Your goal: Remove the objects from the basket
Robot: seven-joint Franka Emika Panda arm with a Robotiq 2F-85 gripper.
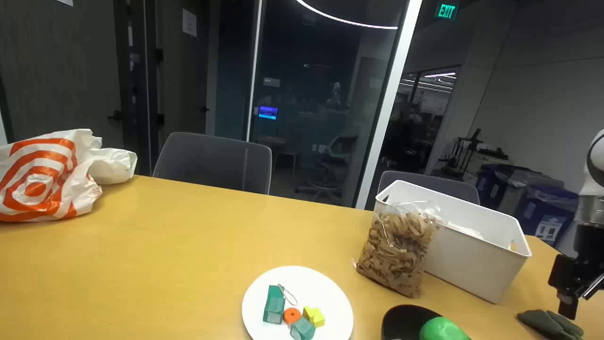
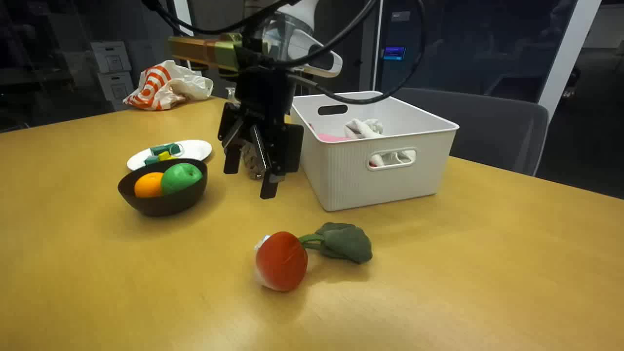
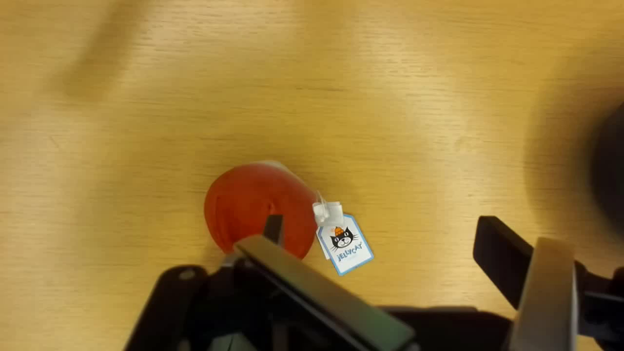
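In an exterior view, a dark bowl (image 2: 163, 207) and white plate (image 2: 197, 148) sit in from the far left edge of the bench (image 2: 463, 292). I hold my gripper (image 2: 250, 176) spread above it. A red plush toy (image 2: 282, 263) lies well in from the far right edge; near that edge stands the basket (image 2: 380, 185), pink and white things (image 2: 364, 129) inside.

**Legible Lettering and Emblems**

Wrist view: “JELLYCAT”, below a printed cat's face, on the paper tag (image 3: 345, 246) of the plush radish (image 3: 253, 200). In an exterior view: “EXIT” on the green sign (image 1: 446, 11). In both exterior views: bullseye on the plastic bag (image 1: 56, 177).
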